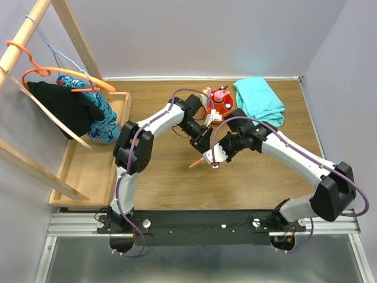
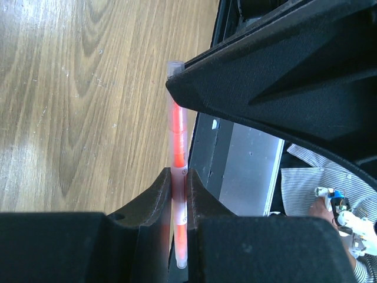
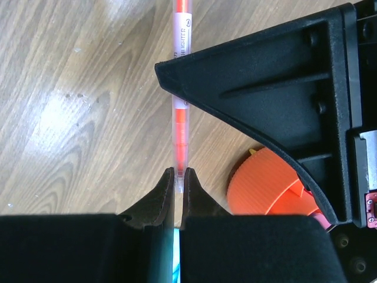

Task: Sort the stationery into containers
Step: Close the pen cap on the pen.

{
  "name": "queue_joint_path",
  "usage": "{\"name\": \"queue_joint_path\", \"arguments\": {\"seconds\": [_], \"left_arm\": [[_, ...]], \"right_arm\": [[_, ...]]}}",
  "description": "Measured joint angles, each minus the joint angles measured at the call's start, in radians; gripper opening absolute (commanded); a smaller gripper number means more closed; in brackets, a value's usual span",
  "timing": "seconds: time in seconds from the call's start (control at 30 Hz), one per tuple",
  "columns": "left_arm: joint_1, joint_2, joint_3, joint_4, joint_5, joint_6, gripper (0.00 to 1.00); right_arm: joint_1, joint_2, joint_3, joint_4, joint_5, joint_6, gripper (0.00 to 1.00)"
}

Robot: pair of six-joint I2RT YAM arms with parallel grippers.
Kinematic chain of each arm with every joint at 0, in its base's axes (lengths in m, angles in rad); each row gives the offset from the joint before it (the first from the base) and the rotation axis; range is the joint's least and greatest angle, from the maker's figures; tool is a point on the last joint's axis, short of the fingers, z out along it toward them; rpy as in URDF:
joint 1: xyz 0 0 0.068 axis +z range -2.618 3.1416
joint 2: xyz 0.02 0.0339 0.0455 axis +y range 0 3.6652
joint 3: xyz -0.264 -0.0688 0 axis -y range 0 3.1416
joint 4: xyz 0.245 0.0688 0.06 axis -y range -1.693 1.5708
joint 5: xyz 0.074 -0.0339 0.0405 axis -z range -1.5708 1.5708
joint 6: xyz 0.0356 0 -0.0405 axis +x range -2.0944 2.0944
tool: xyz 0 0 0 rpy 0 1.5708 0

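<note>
Both grippers hold one orange highlighter [image 1: 196,163] above the table's middle. In the left wrist view my left gripper [image 2: 178,188] is shut on the highlighter's [image 2: 178,135] white-labelled barrel. In the right wrist view my right gripper [image 3: 179,177] is shut on the clear end of the same highlighter [image 3: 180,118]. In the top view the left gripper [image 1: 203,140] and right gripper [image 1: 213,155] meet close together. The orange tub [image 1: 222,109] stands behind them with a pink glue bottle [image 1: 219,94] and other stationery in it. Its ribbed wall shows in the right wrist view [image 3: 259,183].
A teal cloth [image 1: 259,100] lies at the back right beside the tub. A wooden tray [image 1: 88,168] sits at the left under a wooden rack with an orange hanger [image 1: 59,73] and dark clothes [image 1: 62,106]. The metal base rail [image 1: 200,221] runs along the near edge.
</note>
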Motion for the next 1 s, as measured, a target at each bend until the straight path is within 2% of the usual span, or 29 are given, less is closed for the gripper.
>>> {"name": "queue_joint_path", "arguments": {"seconds": [0.47,0.77,1.0], "left_arm": [[-0.006,0.026,0.036,-0.032,-0.005,-0.025,0.00],[-0.027,0.028,0.039,-0.032,-0.016,-0.055,0.00],[-0.044,0.028,0.073,-0.057,-0.094,-0.068,0.00]], "right_arm": [[0.031,0.040,0.042,-0.031,0.058,0.006,0.06],[0.045,0.065,0.097,-0.126,0.065,0.012,0.07],[0.045,0.227,0.299,-0.310,0.058,0.051,0.08]]}}
